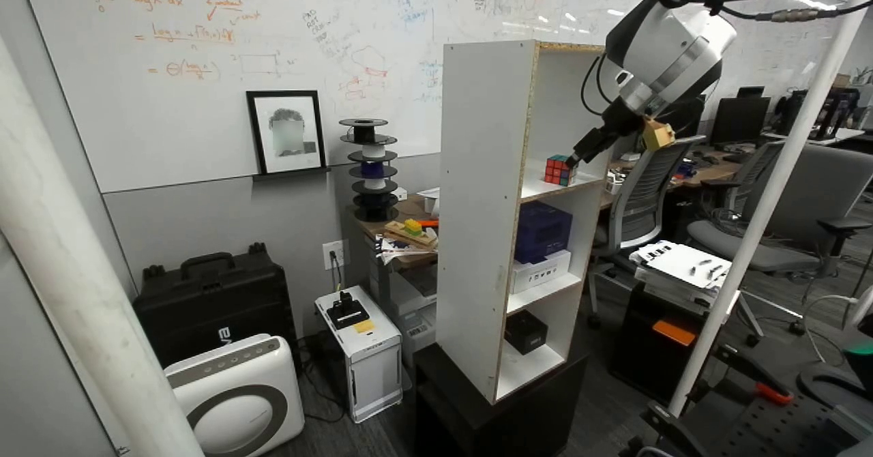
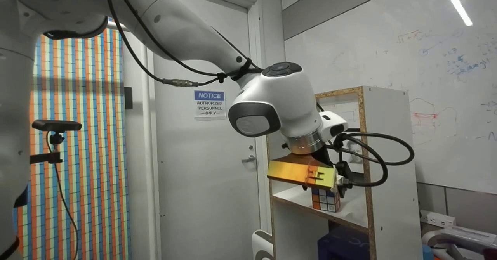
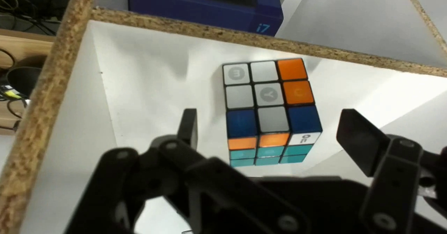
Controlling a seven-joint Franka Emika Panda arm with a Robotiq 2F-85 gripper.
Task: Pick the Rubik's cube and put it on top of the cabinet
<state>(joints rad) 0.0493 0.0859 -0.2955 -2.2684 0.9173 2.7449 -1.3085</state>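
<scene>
1. Rubik's cube stands on the shelf board of the top compartment in the white three-compartment shelf unit; the step in hand seems to be lining up the grasp;
2. Robotiq gripper has its jaws spread and released; bare white surface shows between each of its pads and the cube in the wrist view, so nothing is held;
3. Even up those gaps first; the one at the wrist view's right looks narrower, and an off-centre squeeze would likely skid the cube;
4. Slide in along the tilted line until the pads cover the middle of opposite faces; their present depth is hard to tell, so keep the tips just off the board;
5. Once gripped, raise it a little, draw it out past the chipboard front edge, and only then climb; the top board should bar a straight lift.
</scene>
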